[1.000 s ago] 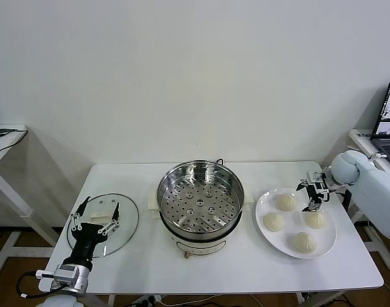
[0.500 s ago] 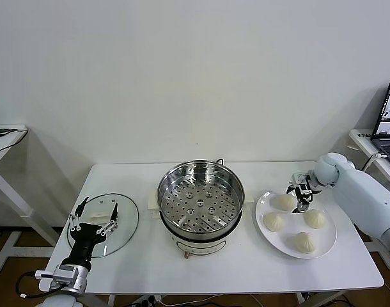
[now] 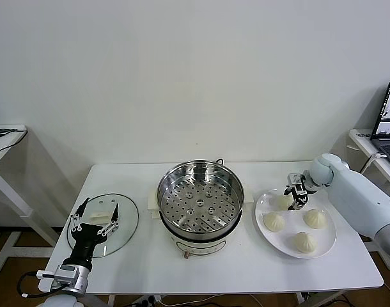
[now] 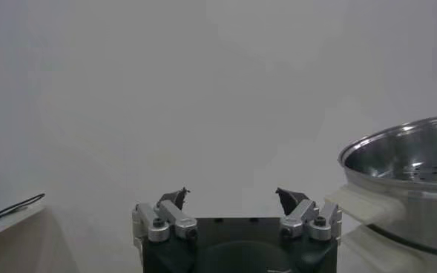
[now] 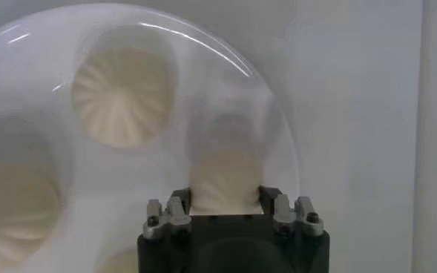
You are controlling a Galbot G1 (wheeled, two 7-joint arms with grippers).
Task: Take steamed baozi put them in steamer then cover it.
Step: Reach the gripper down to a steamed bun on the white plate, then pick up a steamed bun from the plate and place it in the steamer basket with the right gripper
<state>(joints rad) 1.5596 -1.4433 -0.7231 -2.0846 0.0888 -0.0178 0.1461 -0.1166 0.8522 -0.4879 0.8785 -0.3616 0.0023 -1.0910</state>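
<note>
The left gripper [image 3: 94, 217] is hanging wide open over the lid [image 3: 126, 225] — holding nothing. Mid-table, the steamer [image 3: 201, 199] is sitting uncovered. On the plate [image 3: 266, 233], the right gripper [image 3: 296, 197] is clamping the far baozi [image 5: 225, 180] — three baozi [image 3: 304, 241] are lying beside.

Head view high, frontal; wrists low, close; steamer [image 3: 201, 199] shared with left.
</note>
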